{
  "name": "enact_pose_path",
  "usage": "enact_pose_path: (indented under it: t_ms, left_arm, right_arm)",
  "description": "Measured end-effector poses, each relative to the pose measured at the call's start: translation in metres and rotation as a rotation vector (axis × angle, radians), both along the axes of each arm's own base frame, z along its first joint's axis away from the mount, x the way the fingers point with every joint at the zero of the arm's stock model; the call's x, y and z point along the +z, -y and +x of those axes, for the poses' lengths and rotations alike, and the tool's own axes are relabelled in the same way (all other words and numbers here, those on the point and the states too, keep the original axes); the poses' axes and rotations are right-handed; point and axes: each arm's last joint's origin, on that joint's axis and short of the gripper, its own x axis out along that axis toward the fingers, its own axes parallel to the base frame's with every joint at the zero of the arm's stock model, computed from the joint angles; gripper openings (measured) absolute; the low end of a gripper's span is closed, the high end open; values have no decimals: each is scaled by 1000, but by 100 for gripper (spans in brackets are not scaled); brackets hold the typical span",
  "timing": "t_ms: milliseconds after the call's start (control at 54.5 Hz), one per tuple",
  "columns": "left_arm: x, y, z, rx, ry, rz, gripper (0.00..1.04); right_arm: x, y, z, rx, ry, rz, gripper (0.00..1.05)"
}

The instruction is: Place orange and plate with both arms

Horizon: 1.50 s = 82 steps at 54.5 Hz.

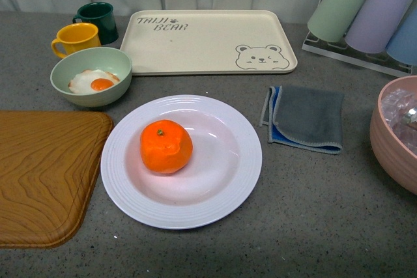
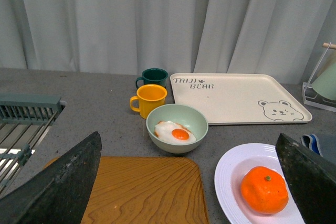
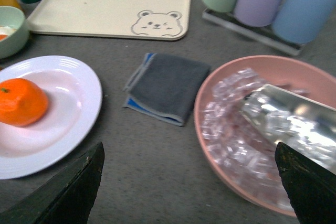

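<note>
Orange on white fills the middle of the front view: the orange [image 1: 166, 146] sits in the well of the plate [image 1: 225, 167], a little left of its centre. A wooden board [image 1: 45, 174] at lower left lies just beside the plate's rim. A grey cloth [image 1: 306, 116] at right lies apart from it. Neither arm shows here.

From the left wrist view, the left gripper [image 2: 188, 136] is spread wide and holds nothing. The fruit and dish are near one finger, not touching it.

From the right wrist view, the right gripper [image 3: 189, 145] is just as wide and empty, above bare counter between the plate and a pink bowl [image 3: 198, 116].

The placing has yet to start. Any approach should stay high at first with the jaws wide, so no finger clips the ridged rim or the pink bowl.
</note>
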Motion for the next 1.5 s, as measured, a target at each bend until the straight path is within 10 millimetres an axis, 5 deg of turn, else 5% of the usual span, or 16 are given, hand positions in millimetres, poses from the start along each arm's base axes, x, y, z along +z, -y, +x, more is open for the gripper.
enact_pose_path:
  t_ms: [385,697,1082,1504]
  left_arm:
    - [0,0,0,0,0,0,98]
    - [0,0,0,0,0,0,98]
    - [0,0,0,0,0,0,98]
    - [0,0,0,0,0,0,98]
  right_arm:
    - [-61,-37,64,82,-455,414,95]
    - [-85,-55,110,75,-649,645,95]
    - [-110,-82,151,68,-813,675,95]
    - [-120,-108,171,81,-927,706,95]
